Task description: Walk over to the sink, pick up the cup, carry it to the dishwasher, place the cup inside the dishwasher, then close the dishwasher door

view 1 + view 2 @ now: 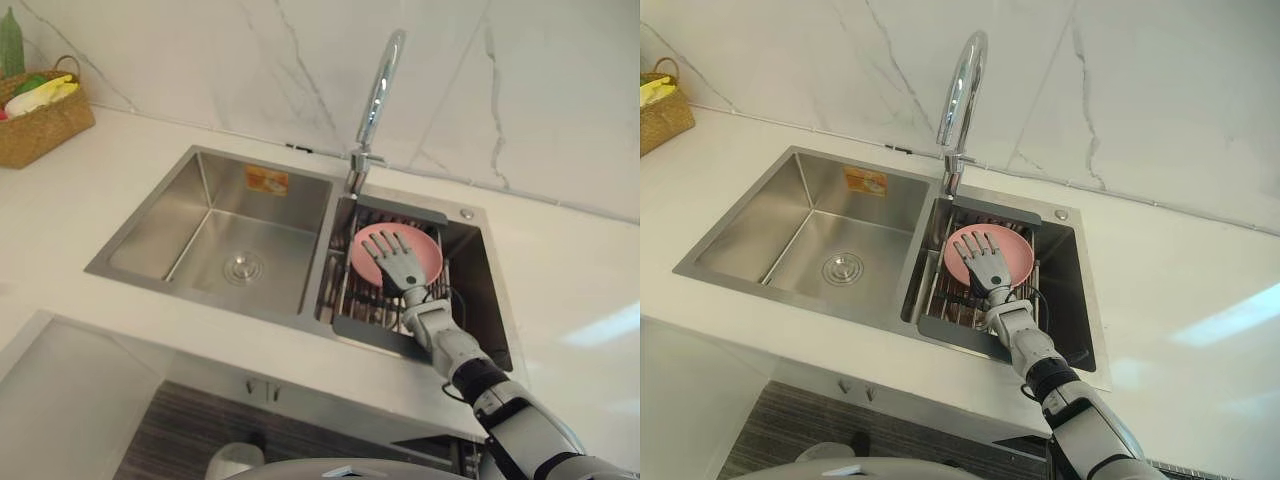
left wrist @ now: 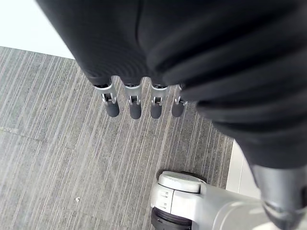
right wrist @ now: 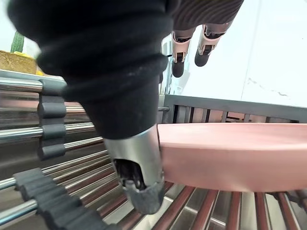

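Here, your cup (image 1: 428, 255) is pink, wide and low, more bowl than cup. It sits on the wire rack (image 1: 365, 300) in the right basin of the sink (image 1: 200, 165), towards the far end. It looks like smooth, stiff plastic, so expect it to be light, unlikely to break and a little slippery, more so if wet. With no handle to be seen, the rim is your best hold: thumb outside the wall and fingers inside, or the reverse. Because it is so light, it will likely skate along the bars if you push it sideways before you pinch.

Your right robot hand (image 1: 400, 268) is spread wide over the cup with its fingers (image 3: 178, 67) straight, and it holds nothing. In the right wrist view the thumb (image 3: 144, 196) hangs just beside the cup's near wall, low towards the bars; you cannot tell whether it touches.

Your left robot hand (image 2: 135, 108) hangs over the floor (image 2: 57, 143), fingers straight and empty.
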